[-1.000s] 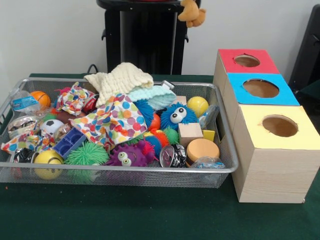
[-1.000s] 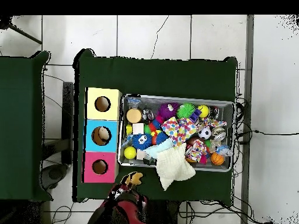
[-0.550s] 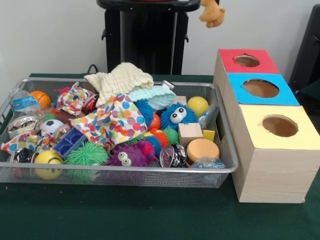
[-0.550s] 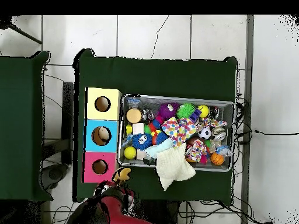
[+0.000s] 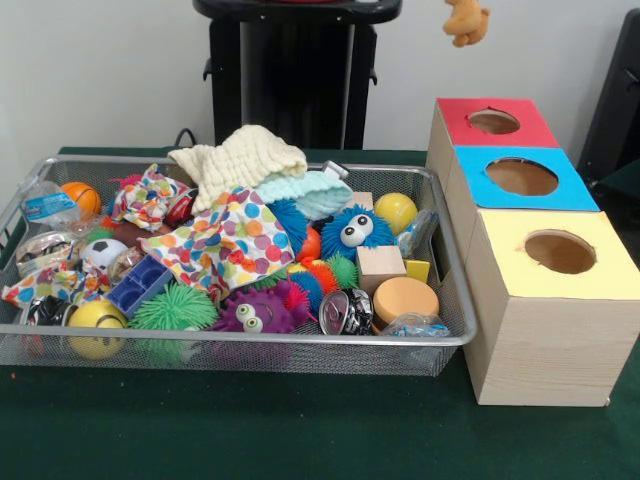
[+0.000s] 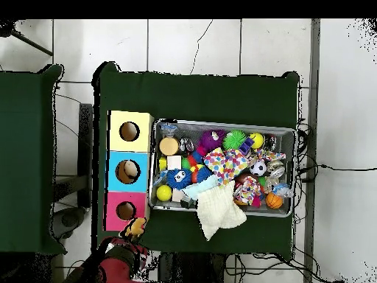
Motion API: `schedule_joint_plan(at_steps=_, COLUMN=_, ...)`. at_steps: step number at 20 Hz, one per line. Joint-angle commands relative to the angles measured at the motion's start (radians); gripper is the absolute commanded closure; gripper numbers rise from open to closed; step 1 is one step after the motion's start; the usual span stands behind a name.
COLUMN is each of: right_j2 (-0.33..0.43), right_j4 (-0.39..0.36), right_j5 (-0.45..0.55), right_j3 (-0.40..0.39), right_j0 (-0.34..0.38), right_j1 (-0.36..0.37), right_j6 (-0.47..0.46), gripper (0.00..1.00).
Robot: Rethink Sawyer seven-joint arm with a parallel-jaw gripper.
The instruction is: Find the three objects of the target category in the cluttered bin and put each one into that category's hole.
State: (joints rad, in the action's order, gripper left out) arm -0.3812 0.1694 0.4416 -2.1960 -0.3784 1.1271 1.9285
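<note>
A small tan stuffed toy (image 5: 467, 20) hangs in the air at the top of the front view, above and just behind the red-topped box (image 5: 495, 122); from overhead the toy (image 6: 134, 227) sits at the tip of the red arm (image 6: 110, 267), just beside the red box's corner. The claw itself is closed on the toy. The wire bin (image 5: 250, 349) beside the boxes holds cloths, balls and spiky toys, with a cream knitted cloth (image 5: 240, 158) draped over its far rim.
</note>
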Motion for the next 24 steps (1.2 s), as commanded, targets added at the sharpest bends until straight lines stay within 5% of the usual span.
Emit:
schedule_joint_plan(at_steps=1, right_j2=-0.056, right_j4=0.044, right_j5=0.149, right_j3=0.038, right_j0=-0.091, right_j1=-0.025, right_j6=0.372, gripper=1.0)
schedule_joint_plan(at_steps=19, right_j2=-0.067, right_j4=0.083, right_j5=0.096, right_j3=0.005, right_j0=-0.111, right_j1=-0.03, right_j6=0.371, gripper=1.0)
schedule_joint_plan(at_steps=24, right_j2=-0.055, right_j4=0.084, right_j5=0.113, right_j3=0.026, right_j0=-0.067, right_j1=-0.034, right_j6=0.329, gripper=1.0)
